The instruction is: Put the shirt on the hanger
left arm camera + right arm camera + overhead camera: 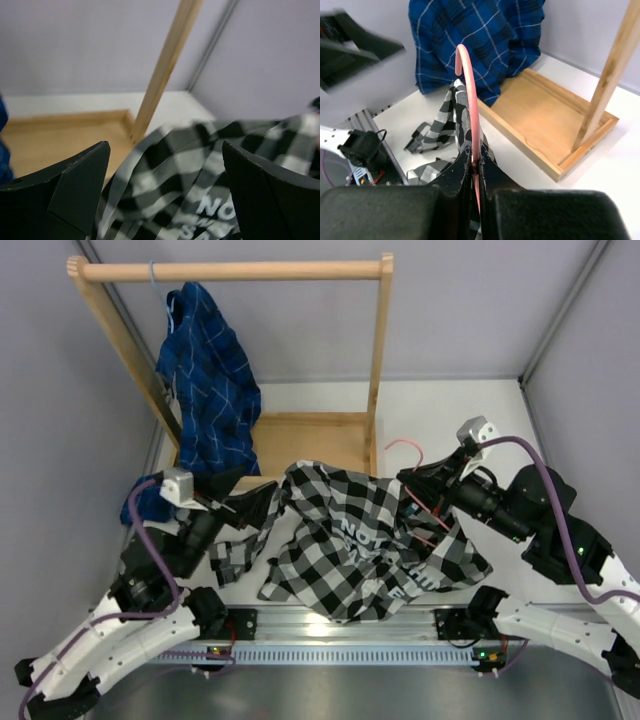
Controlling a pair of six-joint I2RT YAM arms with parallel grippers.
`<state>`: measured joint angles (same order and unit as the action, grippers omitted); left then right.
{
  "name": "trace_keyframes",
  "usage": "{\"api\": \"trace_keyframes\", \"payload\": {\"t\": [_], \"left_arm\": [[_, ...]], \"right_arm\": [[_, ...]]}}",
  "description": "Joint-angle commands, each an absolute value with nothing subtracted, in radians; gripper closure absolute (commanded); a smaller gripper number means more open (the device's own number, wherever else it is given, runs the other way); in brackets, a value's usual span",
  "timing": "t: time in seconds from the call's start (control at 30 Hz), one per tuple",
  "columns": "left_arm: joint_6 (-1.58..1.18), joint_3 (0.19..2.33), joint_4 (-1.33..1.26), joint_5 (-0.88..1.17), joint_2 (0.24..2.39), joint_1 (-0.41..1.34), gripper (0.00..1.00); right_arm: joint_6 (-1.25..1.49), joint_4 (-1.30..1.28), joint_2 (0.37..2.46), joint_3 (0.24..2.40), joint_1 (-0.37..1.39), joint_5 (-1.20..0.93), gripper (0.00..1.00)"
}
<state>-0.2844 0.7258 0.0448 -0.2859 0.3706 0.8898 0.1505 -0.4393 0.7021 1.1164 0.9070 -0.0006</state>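
Observation:
The black-and-white check shirt (pixel 365 540) lies crumpled across the table's middle, with white lettering on it. It lies beyond my left jaws in the left wrist view (pixel 190 170) and shows in the right wrist view (pixel 452 107). The pink wire hanger (pixel 410 455) sticks out at the shirt's right side. My right gripper (pixel 415 485) is shut on the hanger's wire (pixel 470 95), with its hook curving up. My left gripper (pixel 235 508) is open at the shirt's left edge, both fingers still short of the fabric.
A wooden rack (pixel 230 270) with a tray base (pixel 300 440) stands at the back. A blue plaid shirt (pixel 205 380) hangs from its rail on the left. Grey walls close in both sides. A metal rail (pixel 330 625) runs along the near edge.

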Motion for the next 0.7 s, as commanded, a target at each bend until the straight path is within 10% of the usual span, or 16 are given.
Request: {"api": "trace_keyframes", "payload": {"t": [0.0,0.27,0.43,0.67], "left_arm": [[-0.362,0.583,0.146,-0.527,0.399,0.890,0.04],[-0.348,0.450,-0.050,-0.561,0.474,0.890,0.10],[-0.305,0.475,-0.132,-0.687,0.623,0.888,0.43],[-0.282,0.500,-0.232,-0.649,0.762,0.881,0.37]], "right_arm": [[0.141,-0.448,0.724,1.239,0.911,0.077,1.00],[0.158,-0.480,0.741,1.296,0.911,0.028,1.00],[0.169,-0.479,0.736,1.295,0.911,0.008,1.00],[0.172,-0.480,0.706,1.295,0.911,0.015,1.00]]}}
